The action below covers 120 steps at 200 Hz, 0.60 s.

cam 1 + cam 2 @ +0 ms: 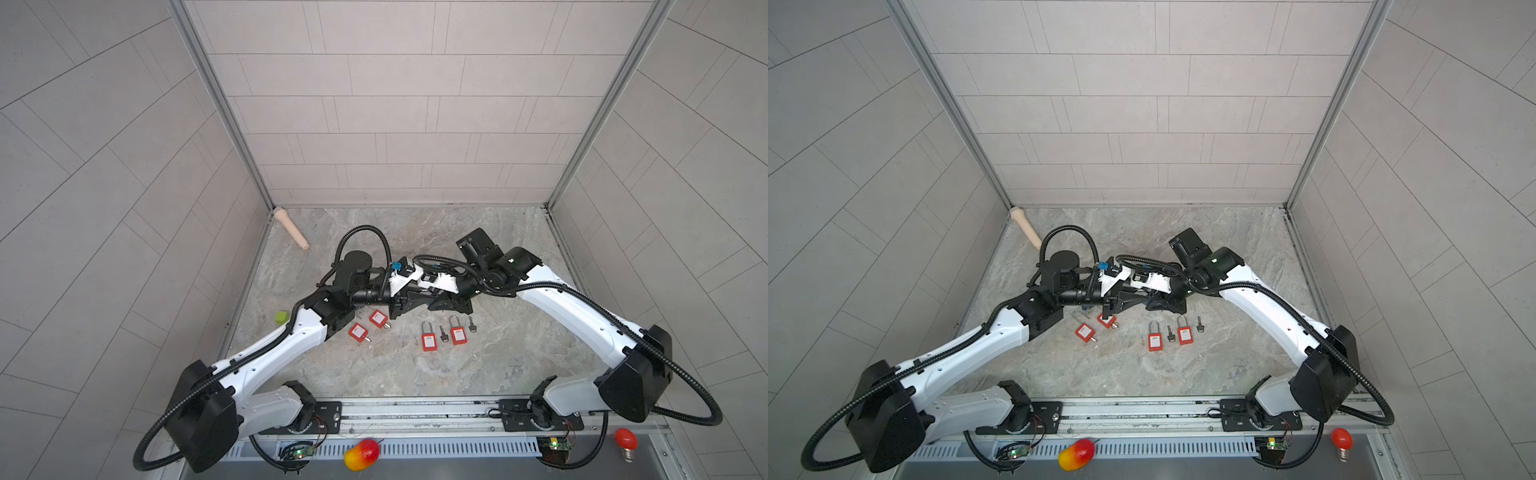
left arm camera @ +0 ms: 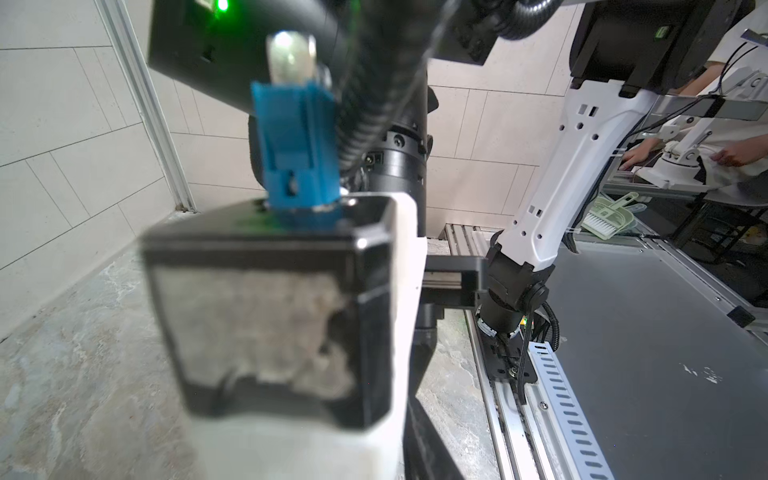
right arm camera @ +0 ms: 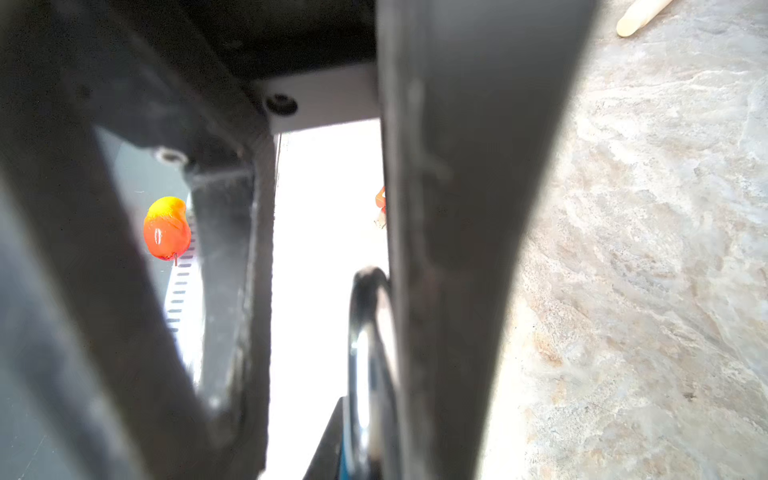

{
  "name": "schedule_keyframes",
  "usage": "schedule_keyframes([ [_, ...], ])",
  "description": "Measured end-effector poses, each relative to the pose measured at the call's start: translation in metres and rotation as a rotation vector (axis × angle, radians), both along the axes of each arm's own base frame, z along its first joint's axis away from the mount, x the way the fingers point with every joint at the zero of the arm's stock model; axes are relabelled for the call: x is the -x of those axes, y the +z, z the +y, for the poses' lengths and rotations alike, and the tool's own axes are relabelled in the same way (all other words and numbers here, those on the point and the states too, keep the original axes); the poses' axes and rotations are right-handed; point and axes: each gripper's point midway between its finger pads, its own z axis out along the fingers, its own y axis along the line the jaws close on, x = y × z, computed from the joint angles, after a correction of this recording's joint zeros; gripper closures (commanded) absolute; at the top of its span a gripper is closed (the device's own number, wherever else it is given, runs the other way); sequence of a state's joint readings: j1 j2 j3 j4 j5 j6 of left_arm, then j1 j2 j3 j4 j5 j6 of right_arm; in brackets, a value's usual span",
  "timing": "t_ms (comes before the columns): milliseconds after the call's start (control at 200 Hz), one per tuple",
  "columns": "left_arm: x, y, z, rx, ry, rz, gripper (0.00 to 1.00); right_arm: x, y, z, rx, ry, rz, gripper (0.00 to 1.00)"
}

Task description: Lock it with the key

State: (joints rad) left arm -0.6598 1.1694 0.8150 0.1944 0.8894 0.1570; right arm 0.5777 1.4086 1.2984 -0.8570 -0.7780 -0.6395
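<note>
A steel shackle (image 3: 370, 353) is all that shows clearly of the lock being worked. It appears only in the right wrist view, lying against a broad dark finger (image 3: 478, 208). A sliver of blue sits below it, cut off by the frame edge. That view is badly blurred and partly blown out to white, and it is unclear whether anything pinches the shackle.

In both top views the left gripper (image 1: 405, 305) and right gripper (image 1: 444, 305) meet above the middle of the marble-patterned tabletop (image 1: 498, 374). Their black parts overlap, so I cannot tell whether either pair of jaws is spread or pressed together, and the shackle is hidden there.

Four red padlocks (image 1: 428, 341) lie just in front of the grippers, in two pairs. Each carries a white label, but the print is too small to read. The right-hand pair lie with shackles pointing to the back wall, each with a loose dark-headed key (image 1: 444, 333) to its right. Each of the left-hand pair (image 1: 1084, 332) has a small silvery stub at its base. In a top view one of these is partly covered by the left gripper.

Farther out are a cream peg (image 1: 291, 228) in the back left corner, a green block (image 1: 281, 318) half behind the left arm, and a toy mango (image 1: 361, 454) and red bulb (image 1: 625, 440) beside the front rail. The left wrist view is partly filled by a blurred black camera housing (image 2: 270, 316) with a blue connector (image 2: 295, 145). No brand name is legible anywhere.
</note>
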Motion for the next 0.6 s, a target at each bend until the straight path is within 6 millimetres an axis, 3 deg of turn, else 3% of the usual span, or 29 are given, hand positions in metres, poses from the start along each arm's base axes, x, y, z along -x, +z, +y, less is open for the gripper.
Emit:
schedule_keyframes([
  [600,-0.0053,-0.0044,0.0024,-0.024,0.012,0.018,1.00,0.0013,-0.0020,-0.0018,0.011,0.011,-0.007,1.00],
])
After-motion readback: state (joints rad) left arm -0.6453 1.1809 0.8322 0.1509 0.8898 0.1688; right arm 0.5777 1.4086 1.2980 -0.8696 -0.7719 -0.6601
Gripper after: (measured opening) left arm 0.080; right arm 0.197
